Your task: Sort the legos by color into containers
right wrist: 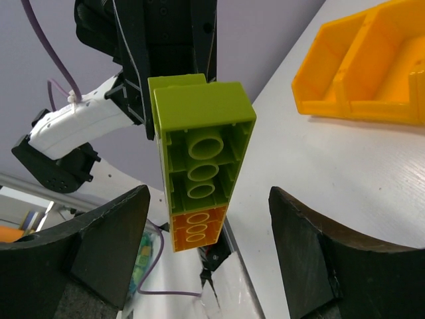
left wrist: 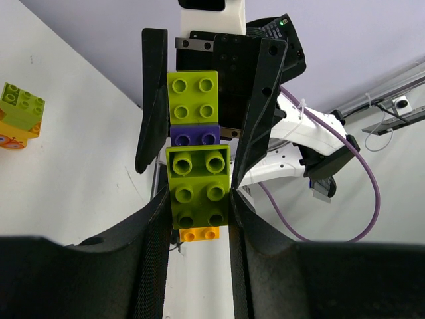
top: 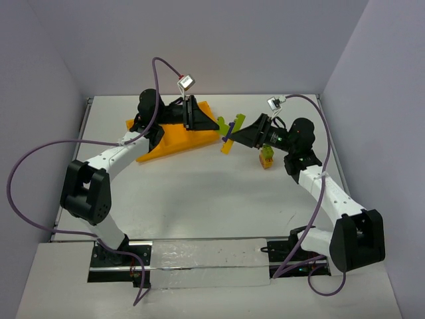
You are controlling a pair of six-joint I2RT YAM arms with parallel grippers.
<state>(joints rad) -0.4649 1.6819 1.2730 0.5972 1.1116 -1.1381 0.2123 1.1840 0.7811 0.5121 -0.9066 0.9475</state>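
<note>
From my station, the tray (top: 174, 141) sits on the far left-centre of the table (top: 199, 199), with my left arm reaching across it. In the right wrist view I can make out two of its compartments, and what shows of them is only bare orange floor. The rest is covered in the top view, so I cannot tell what is in it. The left gripper (left wrist: 198, 206) is clamped on a stack of legos (right wrist: 202, 119), lime green, dark purple, lime green and orange-yellow, held in the air just right of the tray. The right gripper (right wrist: 207, 199) faces it from the other end, its fingers (right wrist: 109, 232) standing apart on either side of the stack with a gap showing. A small loose stack (top: 267, 156), lime green on orange-yellow, stands on the table beside my right arm.
</note>
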